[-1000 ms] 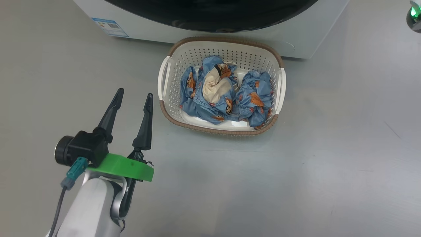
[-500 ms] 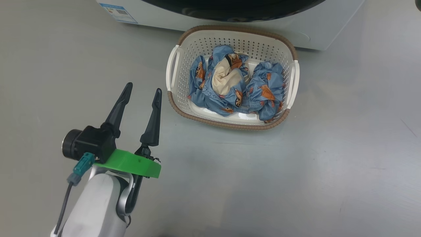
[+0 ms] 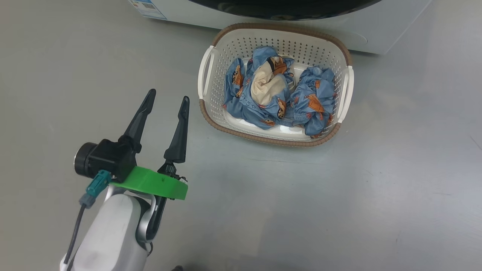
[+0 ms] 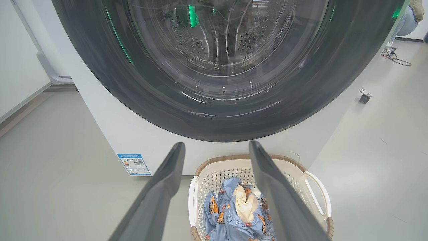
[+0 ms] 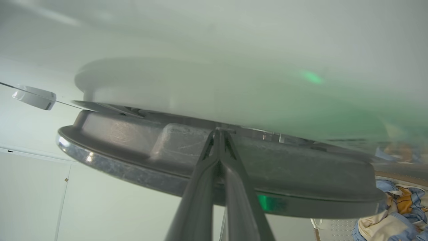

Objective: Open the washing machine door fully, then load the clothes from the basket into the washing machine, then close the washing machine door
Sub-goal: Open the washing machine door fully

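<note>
Task is only at step 1, by the look of it. The door (image 4: pixel 230 113) of the washer (image 3: pixel 380 26) looks shut or maybe a crack open; can't tell which. In the L wrist view it sits flat on the front & you can see the drum thru the glass. The R hand (image 5: pixel 219 132) is closed, fingers pressed together w/ nothing between them. Its tips poke right at the seam where the door's grey edge meets the white front. So I think it's trying to hook or pry the door, but the door is not swung wide yet. The L hand (image 3: pixel 168 95) is wide open & empty, up over the floor (image 3: pixel 339 210). It is near the basket (image 3: pixel 216 94), on the robot's left of it, not touching. The basket sits on the floor right in front of the washer, just under the door. All the clothes (image 3: pixel 271 90) are in it, a blue bunch w/ a cream bit on top; none in the drum as far as I can see. Left to do: pull the door all the way open, pick the clothes up & put them in, prob. in more than one go, then shut the door. So nearly all of the job is ahead. One thing to watch: the basket is close under the door, so the door may swing over it.
</note>
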Tool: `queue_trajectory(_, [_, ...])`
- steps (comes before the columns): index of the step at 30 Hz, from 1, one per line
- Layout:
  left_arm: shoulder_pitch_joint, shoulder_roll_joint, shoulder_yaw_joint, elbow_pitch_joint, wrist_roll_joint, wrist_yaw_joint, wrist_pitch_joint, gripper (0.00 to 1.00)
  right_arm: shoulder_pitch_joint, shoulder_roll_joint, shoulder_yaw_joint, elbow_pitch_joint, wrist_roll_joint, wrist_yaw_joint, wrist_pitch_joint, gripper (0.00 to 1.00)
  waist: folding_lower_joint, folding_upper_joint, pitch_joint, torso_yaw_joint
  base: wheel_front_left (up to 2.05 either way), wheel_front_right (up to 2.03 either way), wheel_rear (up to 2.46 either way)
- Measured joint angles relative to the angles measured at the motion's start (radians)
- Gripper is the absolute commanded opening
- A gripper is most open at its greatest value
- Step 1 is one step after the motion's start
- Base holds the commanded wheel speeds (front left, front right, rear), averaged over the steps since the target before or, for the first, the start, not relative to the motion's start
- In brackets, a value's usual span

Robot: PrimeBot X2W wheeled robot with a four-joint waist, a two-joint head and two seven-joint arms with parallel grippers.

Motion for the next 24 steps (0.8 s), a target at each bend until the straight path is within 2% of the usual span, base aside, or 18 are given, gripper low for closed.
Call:
queue_trajectory(10, [-0.009, -0.004, -0.011, 0.001, 0.000, 0.000, 0.000, 1.00, -0.018, -0.012, 0.021, 0.016, -0.036, 0.000, 0.007, 0.00, -0.0001, 0.0000, 0.001, 0.012, 0.00, 0.00, 0.00])
queue_trajectory(24, [-0.021, -0.009, 0.002, 0.007, -0.004, 0.000, 0.000, 1.00, -0.013, 0.013, 0.077, 0.019, -0.062, 0.000, 0.035, 0.00, -0.0001, 0.0000, -0.009, 0.018, 0.00, 0.00, 0.00])
